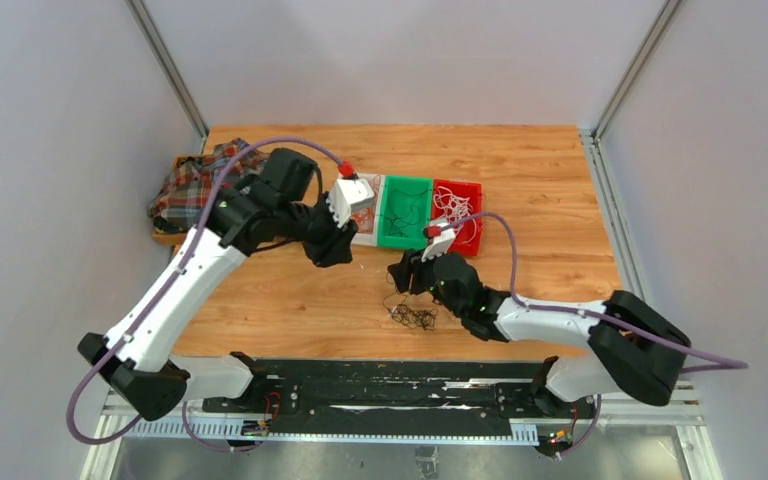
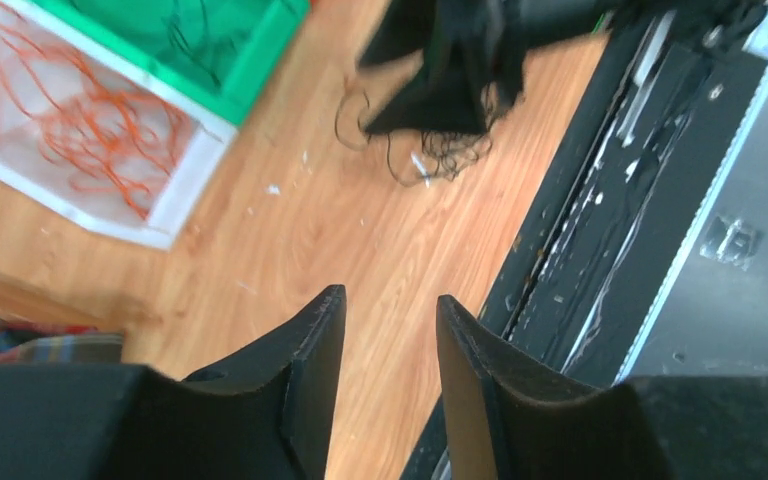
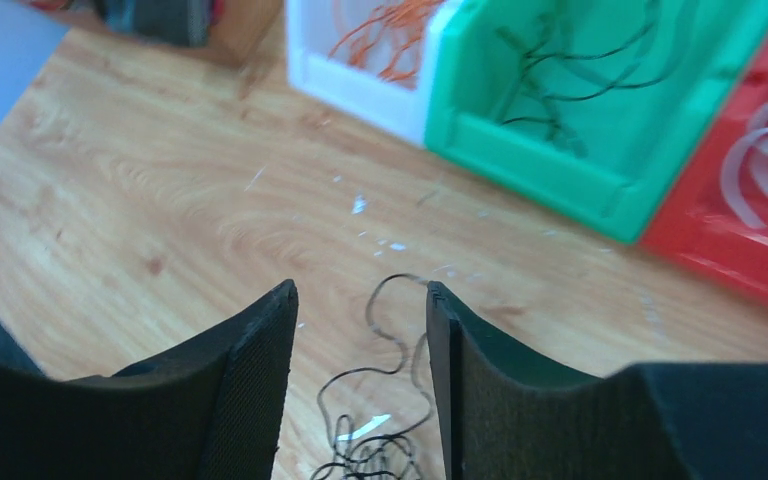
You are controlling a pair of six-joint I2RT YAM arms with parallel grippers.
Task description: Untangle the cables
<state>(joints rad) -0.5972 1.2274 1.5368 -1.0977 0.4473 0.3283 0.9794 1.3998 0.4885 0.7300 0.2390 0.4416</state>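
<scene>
Cables (image 1: 415,316), thin and dark, lie in a curly heap on the table (image 1: 540,170), right under the right claw (image 3: 360,288). Its 2 fingers are partly apart and hold nothing, and some loops show on the wood between them. The left claw (image 2: 388,300) is open and empty too, near the white bin (image 2: 192,172) of orange cables (image 2: 100,120). If the right claw shuts on many loops at once, the whole heap may lift together and pull tighter.

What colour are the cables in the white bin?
Orange-red cables, clearest in the left wrist view.
</scene>
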